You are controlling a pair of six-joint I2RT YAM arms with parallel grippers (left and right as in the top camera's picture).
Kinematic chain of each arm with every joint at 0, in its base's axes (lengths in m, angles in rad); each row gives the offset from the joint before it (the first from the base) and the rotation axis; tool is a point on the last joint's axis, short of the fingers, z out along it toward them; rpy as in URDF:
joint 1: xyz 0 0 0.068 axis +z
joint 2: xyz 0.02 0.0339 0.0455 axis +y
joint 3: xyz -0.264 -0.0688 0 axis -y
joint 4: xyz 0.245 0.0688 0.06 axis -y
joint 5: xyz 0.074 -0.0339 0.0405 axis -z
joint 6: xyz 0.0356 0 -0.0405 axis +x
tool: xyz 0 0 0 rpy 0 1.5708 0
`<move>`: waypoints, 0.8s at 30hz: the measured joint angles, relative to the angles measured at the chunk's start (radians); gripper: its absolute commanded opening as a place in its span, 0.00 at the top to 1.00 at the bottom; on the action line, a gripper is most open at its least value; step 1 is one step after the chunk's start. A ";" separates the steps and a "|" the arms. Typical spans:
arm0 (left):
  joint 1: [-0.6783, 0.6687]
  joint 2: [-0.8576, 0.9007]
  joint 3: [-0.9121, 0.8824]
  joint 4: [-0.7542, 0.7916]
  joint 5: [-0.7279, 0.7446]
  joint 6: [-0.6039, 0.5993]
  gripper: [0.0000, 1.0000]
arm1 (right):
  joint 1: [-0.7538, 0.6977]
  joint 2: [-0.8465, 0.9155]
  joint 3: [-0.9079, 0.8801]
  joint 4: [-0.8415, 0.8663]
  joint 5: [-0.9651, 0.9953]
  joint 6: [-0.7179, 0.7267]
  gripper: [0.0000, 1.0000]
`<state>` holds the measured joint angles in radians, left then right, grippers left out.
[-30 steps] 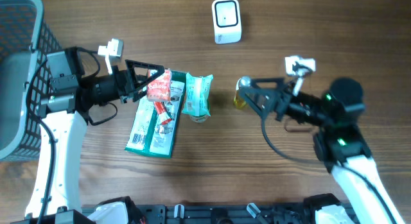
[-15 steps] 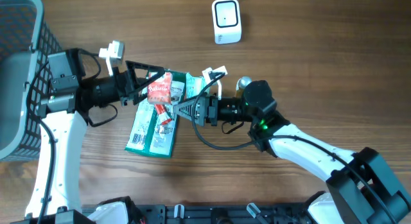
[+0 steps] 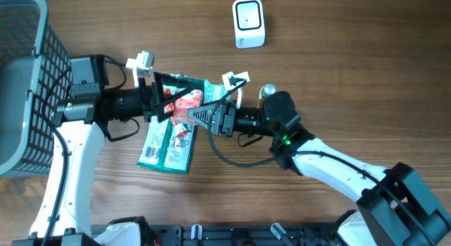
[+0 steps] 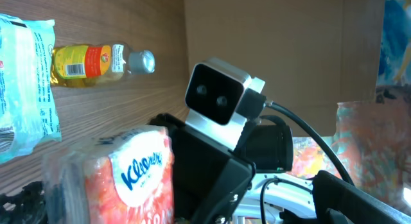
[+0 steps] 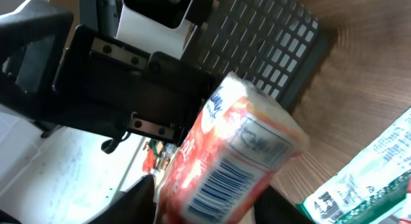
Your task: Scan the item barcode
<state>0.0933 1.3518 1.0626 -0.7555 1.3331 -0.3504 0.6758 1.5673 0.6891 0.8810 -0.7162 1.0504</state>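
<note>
Tissue pack [image 3: 184, 103] lengthwise left-right, left gripper [image 3: 164, 101] clamping it, right gripper [image 3: 197, 112] astride, grip unclear

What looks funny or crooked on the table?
The red tissue pack is held tilted between the left gripper and the right gripper, instead of lying flat. The small yellow bottle stands upright. Nothing looks spilled or broken.

A red tissue pack [image 3: 184, 105] sits over green cartons [image 3: 168, 144] on the worktop [image 3: 338, 63]. The left gripper [image 3: 168, 103] flanks it with wide-set fingers. The right gripper [image 3: 199, 115] has its fingers on the pack's other end. A white scanner [image 3: 248, 22] stands well apart.
</note>
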 measured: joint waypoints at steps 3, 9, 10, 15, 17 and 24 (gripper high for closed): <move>0.000 0.000 0.000 0.021 -0.008 0.000 0.00 | 0.013 0.000 0.000 -0.001 0.010 0.001 0.80; 0.007 0.000 0.000 0.086 -0.219 -0.003 0.00 | 0.029 0.002 0.001 -0.095 0.061 -0.034 0.82; 0.019 0.000 0.000 0.087 -0.300 -0.003 0.00 | 0.042 0.002 0.002 -0.127 0.082 -0.052 0.81; 0.074 0.000 0.000 0.077 -0.598 -0.003 0.00 | 0.134 0.004 0.015 -0.308 0.192 -0.164 0.78; 0.089 0.000 0.000 0.052 -0.712 -0.003 0.00 | 0.172 0.006 0.072 -0.499 0.253 -0.245 0.78; 0.090 0.000 0.001 -0.051 -1.104 -0.003 0.00 | 0.207 0.176 0.633 -1.050 0.458 -0.580 0.77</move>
<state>0.1837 1.3518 1.0634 -0.8066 0.2291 -0.3534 0.8829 1.7432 1.3224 -0.1692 -0.2584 0.4702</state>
